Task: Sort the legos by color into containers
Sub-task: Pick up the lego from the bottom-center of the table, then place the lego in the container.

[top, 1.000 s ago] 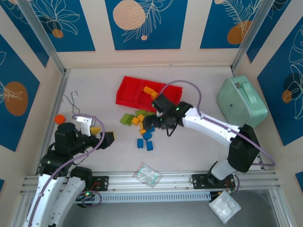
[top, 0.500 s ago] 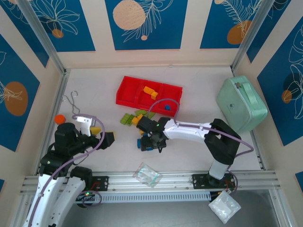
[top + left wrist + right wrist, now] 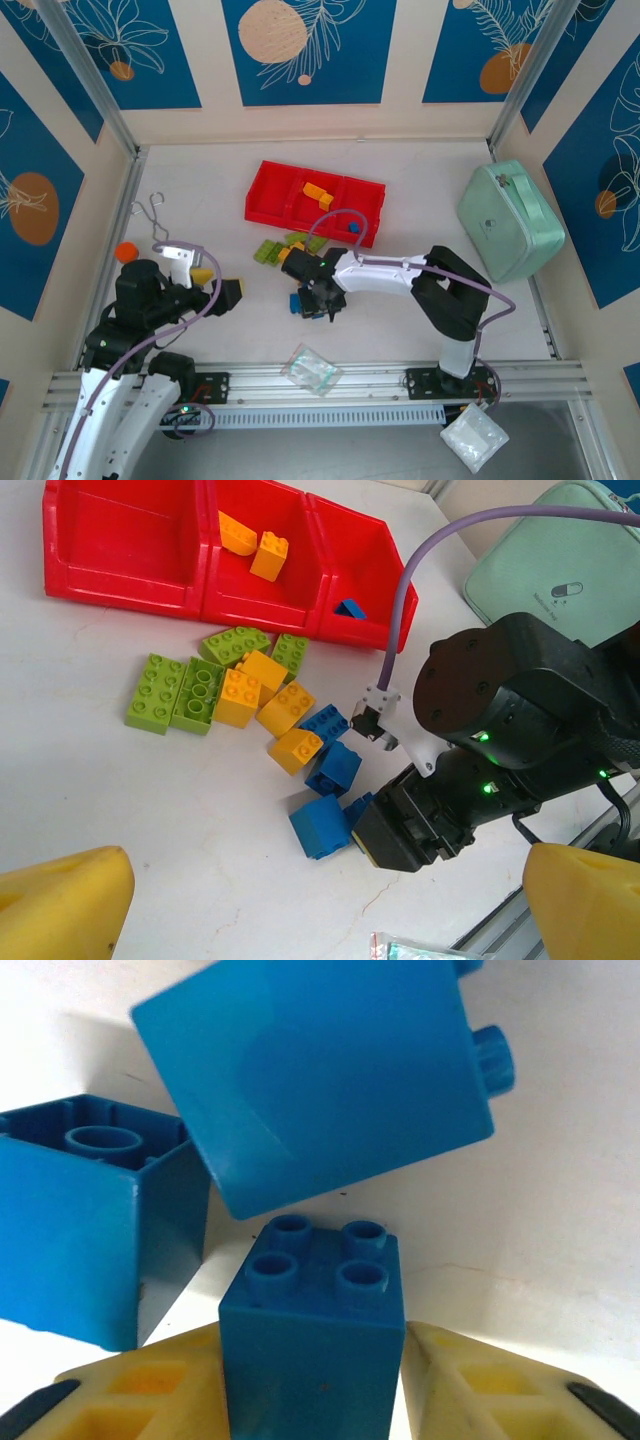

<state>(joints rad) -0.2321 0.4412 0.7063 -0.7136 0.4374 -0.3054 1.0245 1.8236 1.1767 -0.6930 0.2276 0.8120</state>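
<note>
The containers are three compartments of a red tray (image 3: 262,195) (image 3: 120,590). The middle one holds two orange legos (image 3: 258,548) and the right one a blue lego (image 3: 349,608). Green legos (image 3: 185,690), orange legos (image 3: 262,695) and blue legos (image 3: 335,765) lie loose in front of the tray. My right gripper (image 3: 318,305) (image 3: 312,1400) is down at the blue ones, closing on a blue lego (image 3: 312,1340) between its yellow fingers (image 3: 140,1390). Two more blue legos (image 3: 320,1080) lie just beyond it. My left gripper (image 3: 218,284) (image 3: 325,900) hangs open at the left.
A mint-green case (image 3: 510,220) stands at the right. A clear bag (image 3: 312,370) lies near the front rail and another bag (image 3: 472,438) lies beyond it. An orange ball (image 3: 126,251) and a wire clip (image 3: 150,215) sit at the left wall.
My right arm has swung from beside the tray down to the blue legos, and its jaws are closing on one. The left arm has stayed still.
</note>
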